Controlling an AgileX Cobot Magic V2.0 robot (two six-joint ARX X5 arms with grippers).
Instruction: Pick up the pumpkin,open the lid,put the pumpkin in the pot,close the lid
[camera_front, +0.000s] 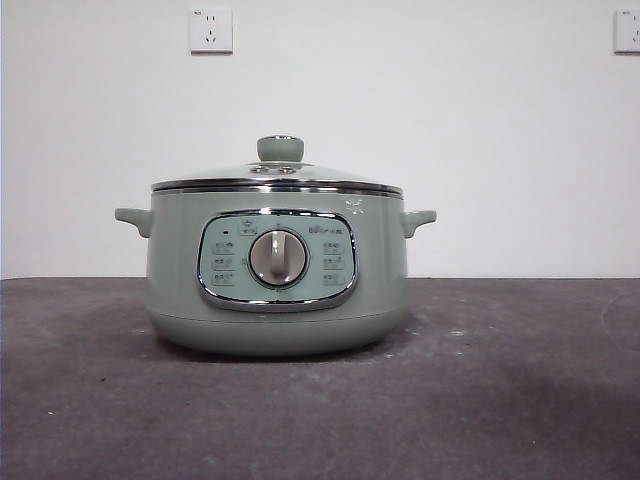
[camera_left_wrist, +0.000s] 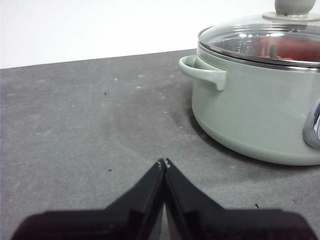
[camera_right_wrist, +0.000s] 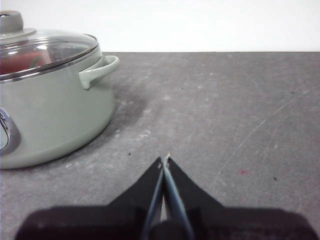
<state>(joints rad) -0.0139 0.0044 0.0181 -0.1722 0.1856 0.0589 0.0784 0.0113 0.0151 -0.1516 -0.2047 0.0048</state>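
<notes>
The sage-green pot stands in the middle of the table with the glass lid resting on it, knob up. Through the glass, an orange-red shape with a green stem, the pumpkin, shows inside the pot; it also shows in the right wrist view as a reddish pumpkin under the lid. My left gripper is shut and empty, low over the table, apart from the pot's handle. My right gripper is shut and empty on the pot's other side. Neither arm shows in the front view.
Dark grey table stretches around the pot on all sides. A white wall with two sockets stands behind. The pot's two side handles stick out toward each gripper.
</notes>
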